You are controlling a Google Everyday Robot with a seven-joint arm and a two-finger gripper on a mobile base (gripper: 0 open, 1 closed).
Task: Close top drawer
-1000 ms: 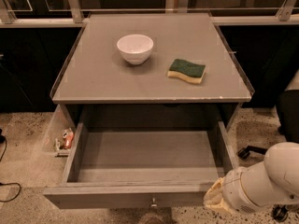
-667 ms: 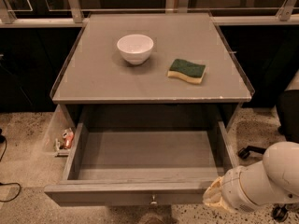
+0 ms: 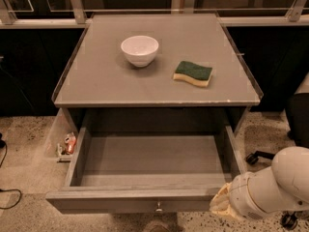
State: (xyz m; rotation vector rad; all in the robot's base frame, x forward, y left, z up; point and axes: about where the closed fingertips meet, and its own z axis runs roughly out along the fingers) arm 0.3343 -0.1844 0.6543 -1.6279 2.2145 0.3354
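Note:
The top drawer (image 3: 149, 158) is pulled far out of the grey cabinet. Its plain grey box interior shows nothing inside. Its front panel (image 3: 130, 202) runs along the bottom of the view with a small round metal knob (image 3: 158, 208) at centre. My arm (image 3: 270, 185) comes in from the lower right. The gripper (image 3: 219, 208) sits at the right end of the front panel, mostly hidden behind the white wrist.
A white bowl (image 3: 139, 50) and a green-and-yellow sponge (image 3: 193, 73) lie on the cabinet top (image 3: 96, 81). Small items (image 3: 67, 145) lie in a clear bin left of the drawer. A chair base with castors (image 3: 260, 156) stands at the right.

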